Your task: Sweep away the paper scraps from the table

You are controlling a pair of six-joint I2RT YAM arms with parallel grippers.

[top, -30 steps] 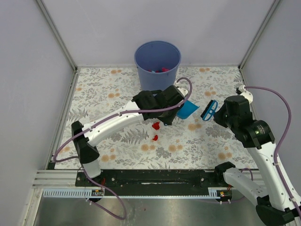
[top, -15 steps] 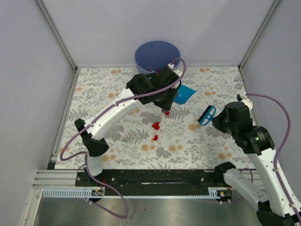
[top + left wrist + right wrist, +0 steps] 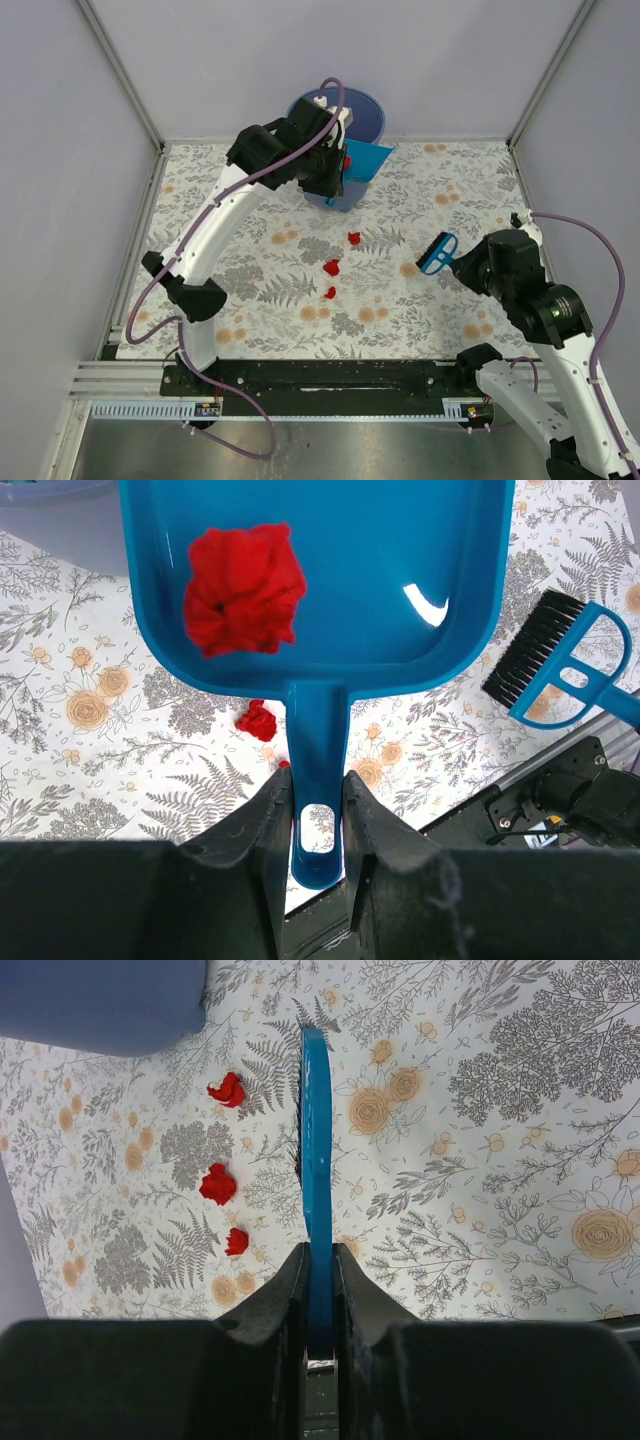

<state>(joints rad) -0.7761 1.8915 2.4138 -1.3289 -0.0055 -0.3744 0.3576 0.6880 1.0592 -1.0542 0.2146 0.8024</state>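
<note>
Top external view: over the last second the left claw (image 3: 338, 168), clamped on the handle of the blue dustpan (image 3: 368, 160), has swung up from mid-frame to the blue bin (image 3: 366, 104) at upper centre. The left wrist view shows one red wad (image 3: 245, 590) riding in the pan, so this load looks ready to tip out. Below that, three paper scraps (image 3: 331, 267) lie loose on the counter (image 3: 230, 300) at mid-frame, so another pass seems needed. At the right, the right claw (image 3: 465, 262), closed on the blue brush (image 3: 436, 253), has drawn back slightly toward the lower right, its bristles apart from the scraps.
</note>
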